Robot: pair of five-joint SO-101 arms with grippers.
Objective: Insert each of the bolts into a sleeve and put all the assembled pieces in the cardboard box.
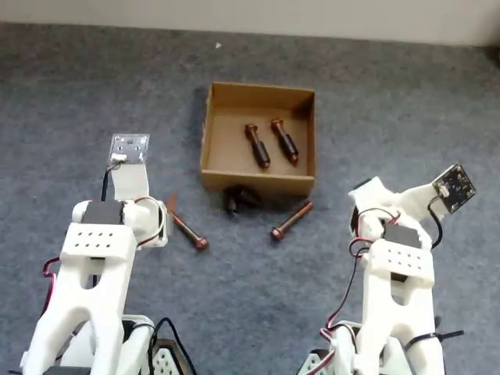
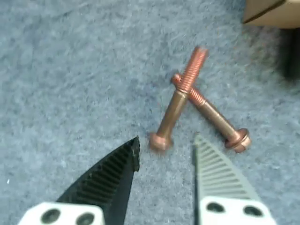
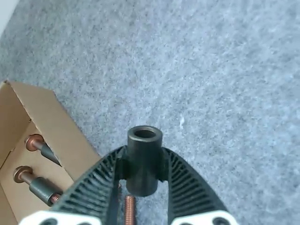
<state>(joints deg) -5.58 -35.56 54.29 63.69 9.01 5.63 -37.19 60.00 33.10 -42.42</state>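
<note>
Copper bolts [image 1: 187, 228] [image 1: 291, 219], three loose, left pincer [image 2: 166, 139] spread, right pincer [image 3: 143, 155] pinching one sleeve [image 3: 145, 140]

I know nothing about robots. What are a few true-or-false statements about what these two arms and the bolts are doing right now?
1. Two assembled pieces lie inside the cardboard box. True.
2. The right hand is empty. False: it is shut on a black sleeve, held upright.
3. The left hand is open, close to two crossed bolts. True.
4. Every bolt is in the box. False: the crossed bolts lie on the grey carpet, outside it.
</note>
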